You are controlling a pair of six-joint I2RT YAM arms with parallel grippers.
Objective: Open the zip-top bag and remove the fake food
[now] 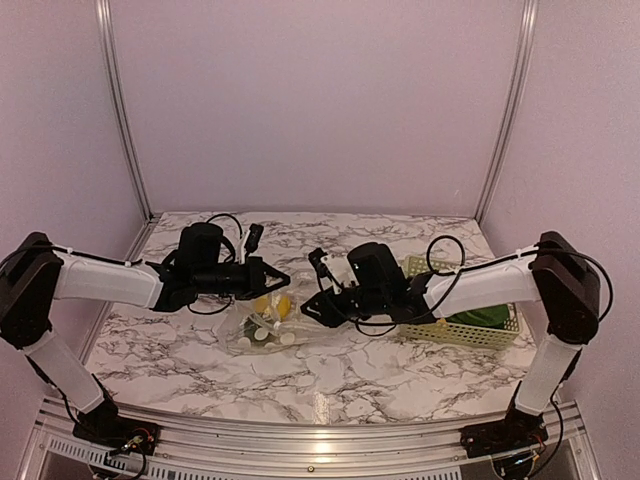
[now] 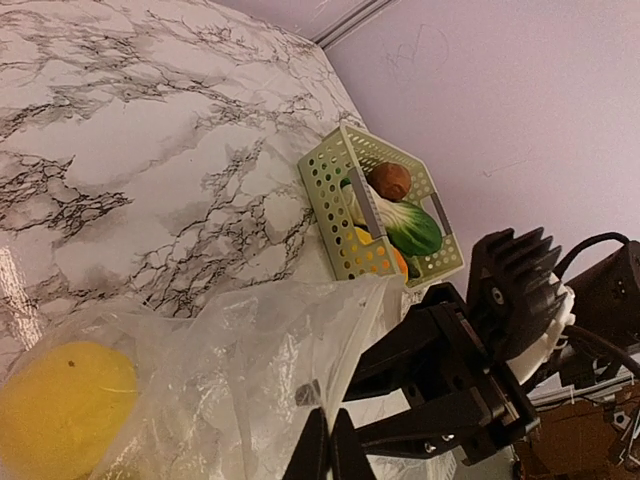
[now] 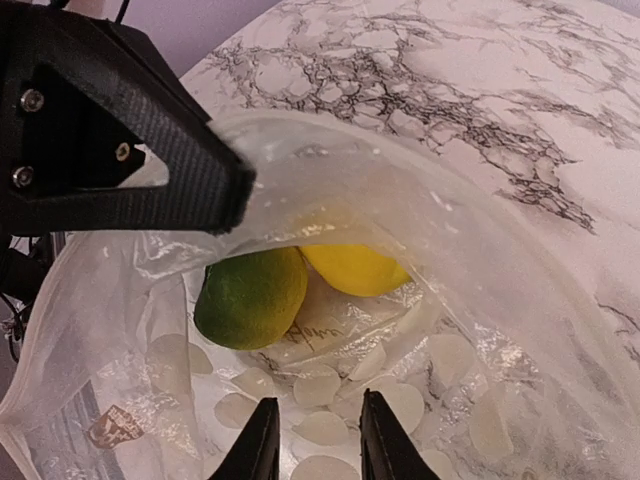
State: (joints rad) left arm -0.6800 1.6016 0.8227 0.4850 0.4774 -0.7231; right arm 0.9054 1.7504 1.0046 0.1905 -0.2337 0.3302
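Marble table (image 1: 180,350): one zip-top bag (image 1: 262,325), two fake food (image 3: 250,297) pieces inside; rim is clamped by left gripper (image 2: 328,440), right gripper (image 3: 320,402) parted above.

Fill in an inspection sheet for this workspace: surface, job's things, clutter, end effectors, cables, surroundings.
Surface: marble-patterned table.
Job's things: zip-top bag with its mouth open; green piece and yellow piece inside.
Clutter: lattice basket holding toy vegetables, standing apart from the bag.
End effectors: left end effector shut on the bag's film; right end effector open at the bag's mouth.
Cables: black leads looping over both arms.
Surroundings: plain lilac walls, metal frame posts.
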